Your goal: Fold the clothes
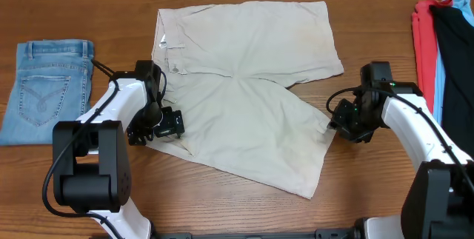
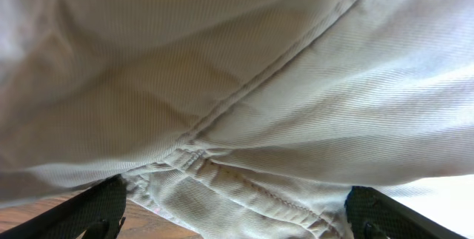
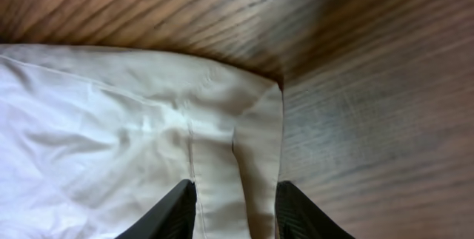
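The clothes are pale beige shorts (image 1: 252, 83), spread over the middle of the wooden table with one leg folded diagonally toward the front. My left gripper (image 1: 159, 124) sits at their left edge, near the waistband. In the left wrist view it (image 2: 237, 220) is open wide, and a seamed bunch of the cloth (image 2: 237, 83) fills the gap between its jaws. My right gripper (image 1: 337, 120) is at the right hem. In the right wrist view its jaws (image 3: 233, 217) stand apart either side of a narrow hem fold (image 3: 252, 143) that lies flat on the table.
Folded light-blue jeans (image 1: 48, 91) lie at the left. At the right edge lie a red garment (image 1: 424, 39), a light-blue one (image 1: 439, 69) and a black one (image 1: 452, 54). Bare wood (image 1: 222, 209) shows along the table's front.
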